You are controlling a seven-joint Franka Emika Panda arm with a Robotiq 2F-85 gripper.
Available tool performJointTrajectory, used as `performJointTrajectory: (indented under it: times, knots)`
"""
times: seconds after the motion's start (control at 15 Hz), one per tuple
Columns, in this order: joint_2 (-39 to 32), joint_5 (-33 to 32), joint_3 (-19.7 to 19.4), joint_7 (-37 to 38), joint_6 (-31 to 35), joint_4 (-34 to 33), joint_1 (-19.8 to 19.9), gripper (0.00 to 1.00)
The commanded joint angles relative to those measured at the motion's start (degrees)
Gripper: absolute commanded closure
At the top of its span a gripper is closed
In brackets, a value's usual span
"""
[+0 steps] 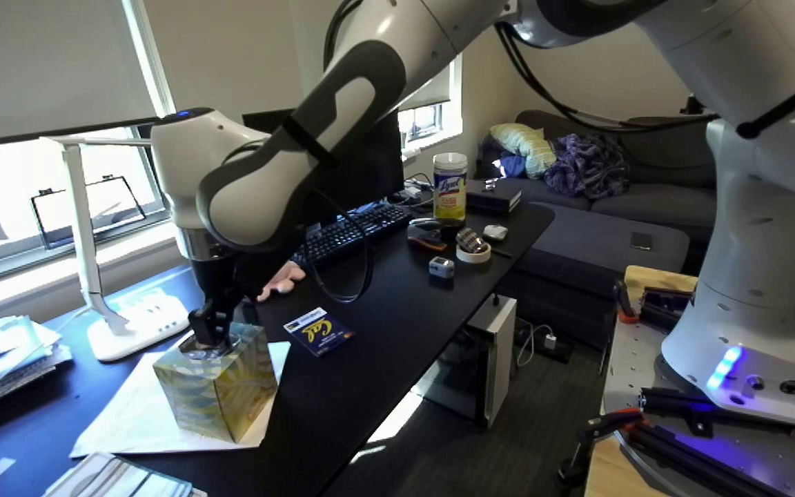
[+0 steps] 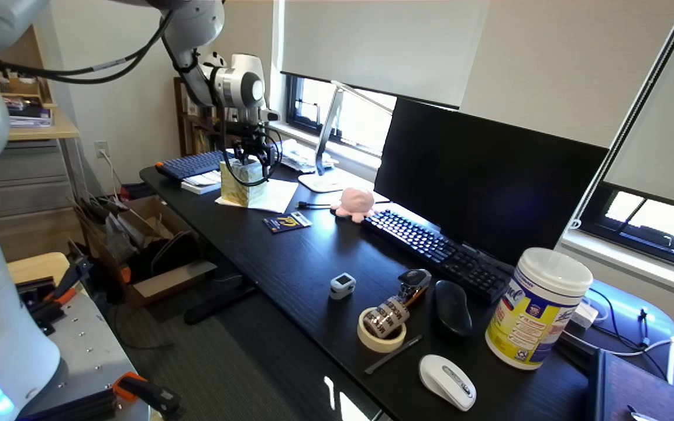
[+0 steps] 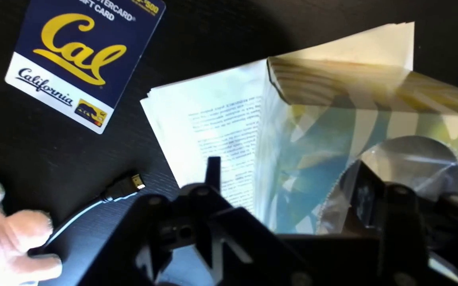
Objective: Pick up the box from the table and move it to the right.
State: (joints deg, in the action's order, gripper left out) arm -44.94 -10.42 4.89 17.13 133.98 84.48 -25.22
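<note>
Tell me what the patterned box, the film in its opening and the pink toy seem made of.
Box: likely printed cardboard, slight sheen; sharp folded edges.
Film: probably clear plastic, glossy; creases and glare show.
Pink toy: apparently plush fabric, matte; rounded, stuffed-looking limbs.

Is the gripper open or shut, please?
The gripper is open: in the wrist view, its fingers stand apart, the box partly between them.

On the rectangular navy-and-white card I read "Cal", "California", "GIFT CARD" and "500"; on the cylindrical yellow-and-white plastic canister, "Lysol". Print on the white paper sheets escapes me.
</note>
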Motion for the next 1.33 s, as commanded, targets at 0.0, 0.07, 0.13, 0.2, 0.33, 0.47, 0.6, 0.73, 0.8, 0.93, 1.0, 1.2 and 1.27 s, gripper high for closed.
performJointTrajectory:
  times: [0.0, 0.07, 0.13, 0.2, 0.33, 0.47, 0.6, 0.73, 0.8, 0.93, 1.0, 1.2, 1.27]
  knots:
    - [-2.3, -0.1, -0.9, 1.1, -1.3, -3.4, -1.3, 0.53]
    - [-2.4, -0.5, -1.1, 0.7, -1.7, -3.6, -1.5, 0.61]
    - [-2.1, -1.1, -1.3, -0.1, -1.5, -3.3, -1.6, 0.66]
    - [-0.8, -1.7, -1.6, -0.6, -1.9, -2.2, -1.6, 0.74]
    - [2.7, -3.9, -2.1, -3.4, -3.3, 1.0, -1.4, 0.87]
    - [7.6, -6.3, -1.6, -8.6, -5.2, 5.0, -0.3, 0.99]
    - [12.4, -8.1, -0.8, -14.1, -6.2, 8.9, 1.1, 1.00]
    - [17.8, -8.7, 0.4, -20.6, -7.5, 13.7, 3.4, 0.98]
    - [20.5, -8.7, 1.1, -23.9, -8.2, 15.9, 4.5, 0.98]
    - [25.7, -8.4, 2.0, -31.1, -9.1, 21.7, 7.4, 0.98]
    - [28.1, -9.2, 2.0, -34.2, -9.4, 24.7, 8.7, 0.98]
    - [25.6, -8.8, 2.3, -32.2, -9.9, 21.2, 9.4, 0.92]
    - [25.7, -8.8, 2.4, -32.2, -9.9, 21.1, 9.7, 0.92]
